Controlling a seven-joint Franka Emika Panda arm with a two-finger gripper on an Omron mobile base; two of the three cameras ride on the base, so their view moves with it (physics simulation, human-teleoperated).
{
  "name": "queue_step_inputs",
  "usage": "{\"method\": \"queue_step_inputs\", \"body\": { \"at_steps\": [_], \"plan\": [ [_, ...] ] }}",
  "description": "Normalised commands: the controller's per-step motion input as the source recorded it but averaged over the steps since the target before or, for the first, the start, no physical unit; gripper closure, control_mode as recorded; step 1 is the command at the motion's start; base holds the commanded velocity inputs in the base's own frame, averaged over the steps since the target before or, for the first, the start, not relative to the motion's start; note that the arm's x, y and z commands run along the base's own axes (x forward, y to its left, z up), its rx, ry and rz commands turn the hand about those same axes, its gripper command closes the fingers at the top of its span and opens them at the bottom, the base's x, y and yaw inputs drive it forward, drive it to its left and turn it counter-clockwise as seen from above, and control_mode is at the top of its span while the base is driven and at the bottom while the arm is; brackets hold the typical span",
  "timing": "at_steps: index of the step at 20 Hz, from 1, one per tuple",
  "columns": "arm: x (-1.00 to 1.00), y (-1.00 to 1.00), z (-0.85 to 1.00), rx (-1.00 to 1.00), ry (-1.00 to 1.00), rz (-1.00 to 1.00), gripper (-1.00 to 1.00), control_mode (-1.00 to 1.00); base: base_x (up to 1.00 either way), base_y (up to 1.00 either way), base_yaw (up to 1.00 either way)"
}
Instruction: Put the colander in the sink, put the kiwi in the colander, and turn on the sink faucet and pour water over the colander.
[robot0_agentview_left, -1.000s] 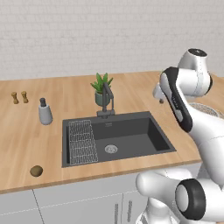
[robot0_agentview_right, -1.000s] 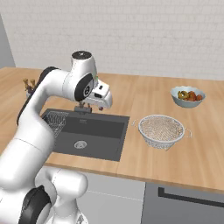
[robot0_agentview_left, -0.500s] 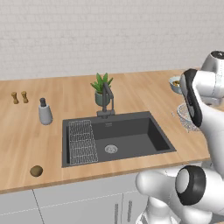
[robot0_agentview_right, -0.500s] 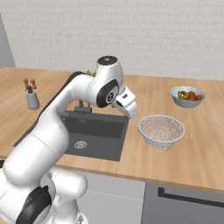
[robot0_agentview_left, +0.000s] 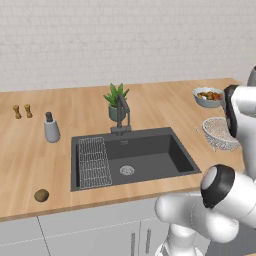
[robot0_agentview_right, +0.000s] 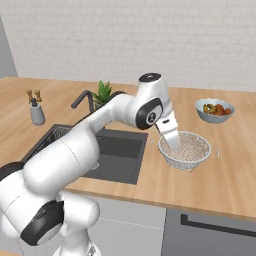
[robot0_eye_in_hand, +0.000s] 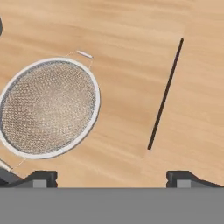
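Left base view: the colander (robot0_agentview_left: 218, 133) sits on the worktop near its right edge, close beside the sink (robot0_agentview_left: 131, 156), with the fruit bowl (robot0_agentview_left: 207, 96) behind it toward the back; the kiwi (robot0_agentview_left: 41, 195) lies near the front left corner; the faucet (robot0_agentview_left: 123, 114) stands at the sink's back rim, a plant (robot0_agentview_left: 115, 100) just behind it.

Right base view: the arm reaches over the colander (robot0_agentview_right: 185, 150), its hand low above the mesh; the sink (robot0_agentview_right: 111, 154) lies to the left, the bowl (robot0_agentview_right: 214, 110) behind.

Hand view: the gripper (robot0_eye_in_hand: 111, 178) is spread wide and empty; the colander (robot0_eye_in_hand: 48, 107) lies off toward one fingertip, not between the two; a dark seam (robot0_eye_in_hand: 165, 94) crosses the wood.

The colander looks light, stiff and thin-walled; the mesh would likely slip, so the rim or a small wire handle seems the best hold.
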Motion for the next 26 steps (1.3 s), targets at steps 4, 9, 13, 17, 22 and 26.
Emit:
{"method": "queue_step_inputs", "body": {
  "at_steps": [4, 9, 13, 17, 22, 26],
  "plan": [
    [-0.14, -0.82, -0.08, 0.26, -0.06, -0.30, -1.00, -1.00, 0.00, 0.00, 0.00],
    [-0.01, -0.49, -0.18, 0.29, -0.12, -0.17, -1.00, -1.00, 0.00, 0.00, 0.00],
    [0.02, -0.06, -0.31, 0.20, -0.25, -0.02, -1.00, -1.00, 0.00, 0.00, 0.00],
    [0.03, 0.02, -0.42, 0.03, -0.29, 0.00, -1.00, -1.00, 0.00, 0.00, 0.00],
    [0.00, 0.18, -0.49, -0.01, -0.26, 0.00, -1.00, -1.00, 0.00, 0.00, 0.00],
    [0.13, 0.21, -0.47, -0.01, -0.19, 0.00, -1.00, -1.00, 0.00, 0.00, 0.00]
  ]
}}
